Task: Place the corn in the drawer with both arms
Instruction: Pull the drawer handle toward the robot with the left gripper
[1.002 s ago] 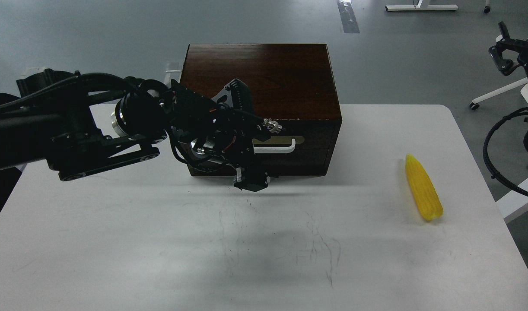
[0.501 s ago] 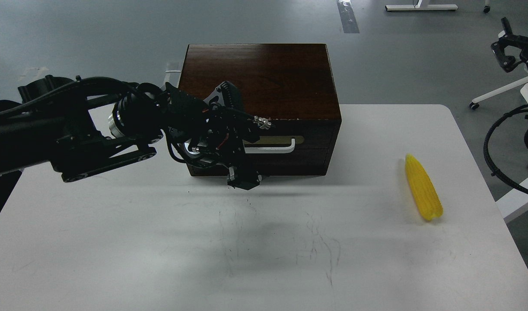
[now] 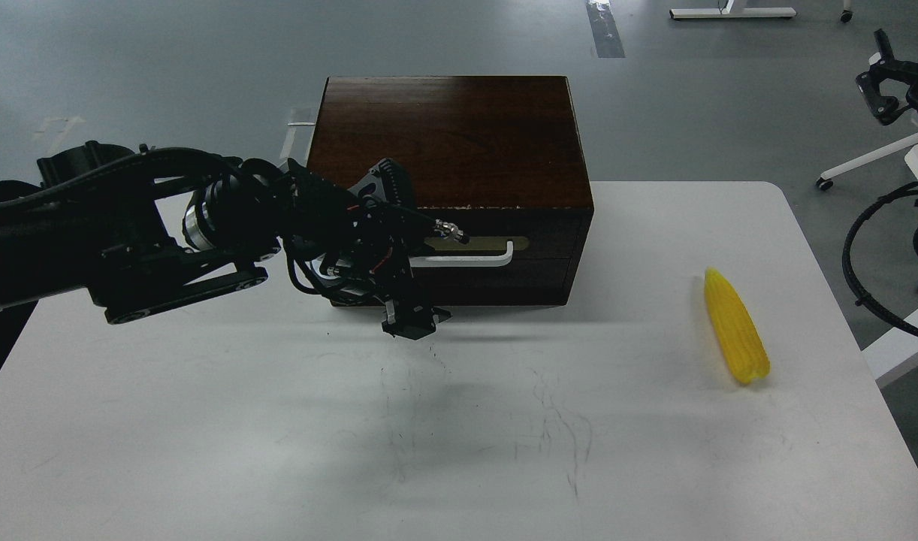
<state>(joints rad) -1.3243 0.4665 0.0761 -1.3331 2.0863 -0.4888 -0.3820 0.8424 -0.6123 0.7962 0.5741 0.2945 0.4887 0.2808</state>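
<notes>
The corn (image 3: pixel 735 327) lies on the white table (image 3: pixel 203 421) at the right, with its pointed end away from me. The drawer (image 3: pixel 530 252) in the front of the dark brown box (image 3: pixel 451 135) is shut, and its white bar handle (image 3: pixel 478 259) shows. My left gripper (image 3: pixel 399 259) hangs in front of the left half of the drawer and hides the handle's left end. It is a dark tangle, so its fingers cannot be told apart. My right gripper (image 3: pixel 880 90) is small at the top right edge, far above the corn and off the table.
The box stands at the table's far edge in the middle. Black cable loops (image 3: pixel 872 263) and white chair legs (image 3: pixel 865 161) sit beyond the table's right edge. The table front shows faint scuff marks (image 3: pixel 549 421).
My left gripper has moved left and slightly down along the drawer front. The right gripper has risen a little at the frame edge. The corn and drawer have not moved.
</notes>
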